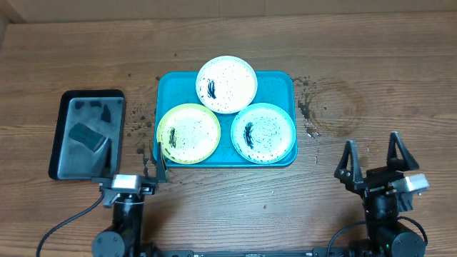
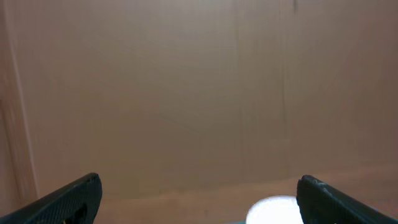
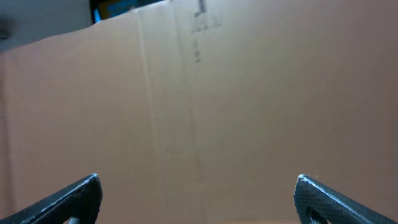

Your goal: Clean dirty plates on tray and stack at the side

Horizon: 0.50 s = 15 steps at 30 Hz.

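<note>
The turquoise tray [image 1: 277, 83] lies at the table's middle and holds three speckled plates. The white plate [image 1: 226, 84] is at the back, the yellow-green plate [image 1: 188, 133] front left, the light blue plate [image 1: 263, 133] front right. Each carries black smears. My left gripper [image 1: 136, 161] stands open near the tray's front left corner, touching nothing. In the left wrist view the left gripper [image 2: 199, 182] is empty, with a white plate's edge [image 2: 272, 211] low between the fingers. My right gripper [image 1: 373, 151] is open and empty, well right of the tray; the right wrist view of the right gripper [image 3: 197, 180] shows only a cardboard wall.
A smaller black-rimmed grey tray [image 1: 71, 158] lies at the left with a dark block [image 1: 86, 134] in it. Dark specks [image 1: 308, 114] dot the wood just right of the turquoise tray. A cardboard wall [image 2: 199, 87] stands behind the table.
</note>
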Available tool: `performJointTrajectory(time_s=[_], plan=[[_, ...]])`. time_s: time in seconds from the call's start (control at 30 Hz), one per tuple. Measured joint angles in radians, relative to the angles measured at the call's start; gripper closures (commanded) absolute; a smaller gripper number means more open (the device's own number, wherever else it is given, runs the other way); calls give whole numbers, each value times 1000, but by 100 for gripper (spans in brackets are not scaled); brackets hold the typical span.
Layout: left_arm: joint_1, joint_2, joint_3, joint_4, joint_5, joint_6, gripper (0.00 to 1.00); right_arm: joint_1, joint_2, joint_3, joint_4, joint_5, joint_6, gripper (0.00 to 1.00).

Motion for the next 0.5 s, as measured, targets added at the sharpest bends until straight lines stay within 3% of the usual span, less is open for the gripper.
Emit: performJointTrajectory(time_s=[0.13, 0.27, 0.5], plan=[[0, 78, 230, -246, -49, 37, 0, 0, 21, 89, -175, -37, -26, 0], [0, 299, 555, -564, -129, 112, 0, 0, 146, 298, -409, -55, -89, 0], [0, 939, 1175, -1166, -159, 174, 0, 0, 526, 700, -781, -91, -132, 0]])
